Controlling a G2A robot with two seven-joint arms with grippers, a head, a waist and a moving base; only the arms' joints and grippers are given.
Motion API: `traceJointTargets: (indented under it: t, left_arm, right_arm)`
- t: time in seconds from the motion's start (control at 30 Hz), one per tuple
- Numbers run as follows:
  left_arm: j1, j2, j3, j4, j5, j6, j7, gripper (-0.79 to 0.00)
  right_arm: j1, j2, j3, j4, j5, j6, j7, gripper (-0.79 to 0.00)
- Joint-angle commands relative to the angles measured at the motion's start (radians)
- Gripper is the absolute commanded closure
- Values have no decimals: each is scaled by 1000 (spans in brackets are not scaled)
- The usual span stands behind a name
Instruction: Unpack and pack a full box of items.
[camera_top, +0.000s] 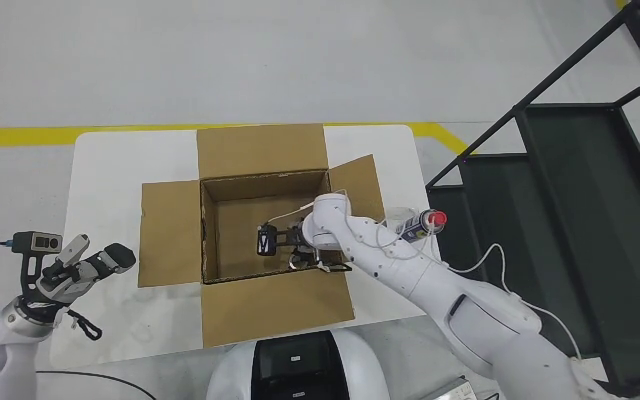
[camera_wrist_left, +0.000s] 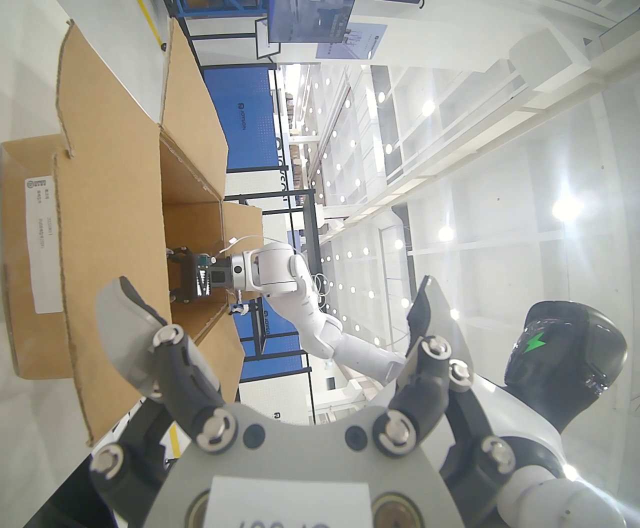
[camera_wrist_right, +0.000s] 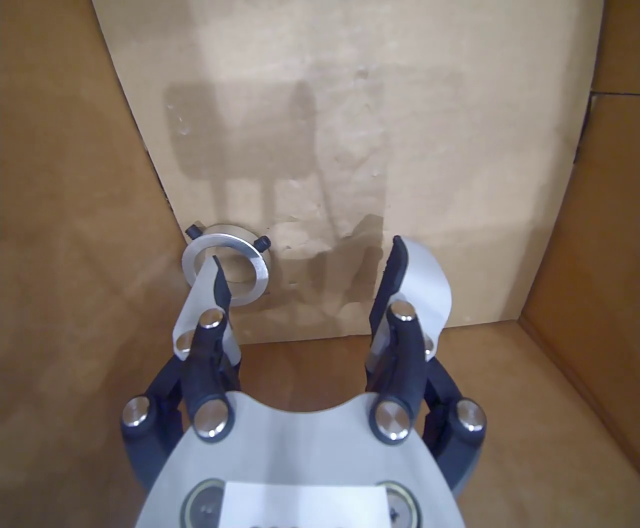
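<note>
An open cardboard box (camera_top: 265, 150) stands in the middle of the white table (camera_top: 110, 170). My right gripper (camera_top: 268, 241) is down inside the box, open, with nothing between its fingers. In the right wrist view the right gripper (camera_wrist_right: 307, 255) hovers near the box wall (camera_wrist_right: 350, 125). A silver metal ring (camera_wrist_right: 225, 270) with two small black screws lies by the wall's foot, partly behind one fingertip. My left gripper (camera_top: 100, 252) is open and holds nothing, out at the table's left edge beside the box. In the left wrist view the left gripper (camera_wrist_left: 272, 300) faces the box (camera_wrist_left: 115, 200) from the side.
A can with a red cap (camera_top: 424, 221) and a small white item (camera_top: 397, 214) lie on the table just right of the box. All the box flaps are folded outward. A black metal staircase (camera_top: 560, 200) stands beyond the table's right side.
</note>
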Motion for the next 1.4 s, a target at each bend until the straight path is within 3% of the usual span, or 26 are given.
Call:
traceJointTargets:
  t: [0.0, 0.17, 0.8, 0.9, 1.0, 1.03, 1.17, 1.27, 1.37]
  left_arm:
    - [0, 0, 0, 0, 0, 0, 0, -785]
    - [0, 0, 0, 0, 0, 0, 0, -785]
    - [0, 0, 0, 0, 0, 0, 0, -785]
    - [0, 0, 0, 0, 0, 0, 0, -785]
    - [0, 0, 0, 0, 0, 0, 0, -785]
    - [0, 0, 0, 0, 0, 0, 0, -785]
    - [0, 0, 0, 0, 0, 0, 0, -785]
    - [0, 0, 0, 0, 0, 0, 0, -785]
    - [0, 0, 0, 0, 0, 0, 0, -785]
  right_arm:
    - [4, -4, -5, 9, -3, 0, 1, -511]
    - [16, -14, -15, 26, -21, -2, 8, -289]
    - [22, -29, -13, 37, -56, -3, 22, -308]
    - [21, -31, -14, 38, -57, -7, 24, -252]
    - [24, -35, -15, 45, -62, -5, 20, -25]
    - [26, -37, -16, 47, -65, -5, 18, 0]
    - [33, -43, -23, 62, -69, -25, 23, 0]
    - [41, -50, -29, 77, -70, -39, 20, -43]
    - [52, -55, -28, 79, -74, -36, 12, 0]
